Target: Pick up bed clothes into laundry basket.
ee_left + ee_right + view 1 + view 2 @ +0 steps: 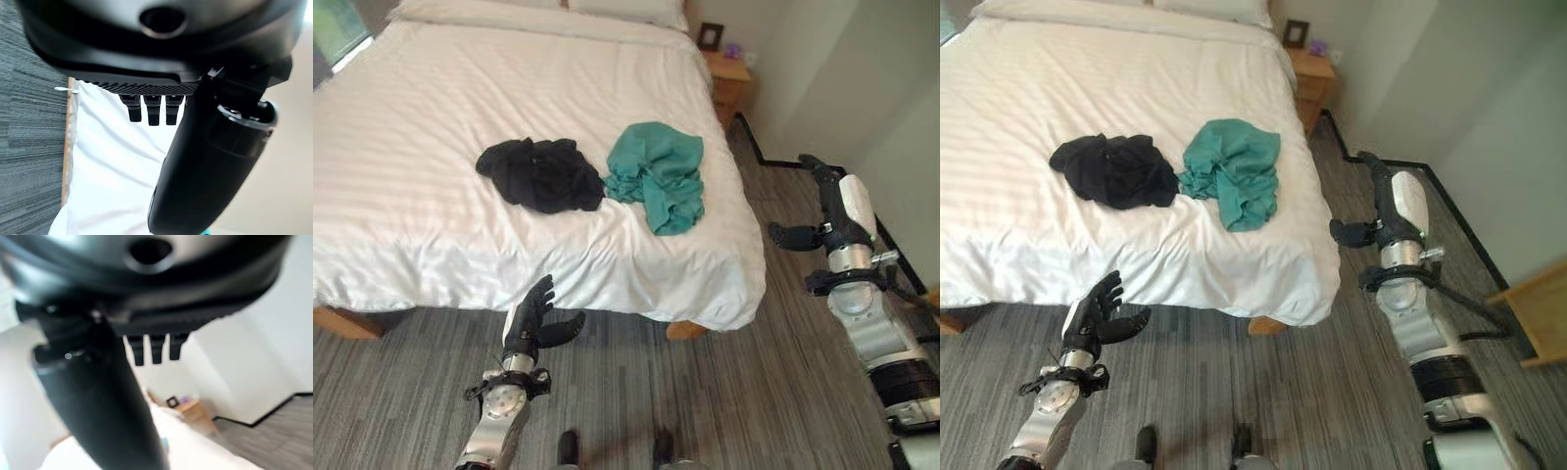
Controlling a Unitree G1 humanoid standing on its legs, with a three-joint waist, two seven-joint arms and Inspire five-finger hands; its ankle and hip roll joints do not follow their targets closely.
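On the white bed [460, 117], black clothes [540, 173] left of teal clothes [656, 174], ungrasped. Left hand [530, 323] and right hand [818, 211] open, empty, short of the bed. Approach step; next, probably reach farther and grasp.

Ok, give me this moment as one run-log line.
left hand: open, empty, at bed foot edge | right hand: open, empty, beside bed | black garment, teal garment: on bed, untouched

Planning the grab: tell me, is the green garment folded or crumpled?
Crumpled: the green garment lies bunched in loose folds on the bed.
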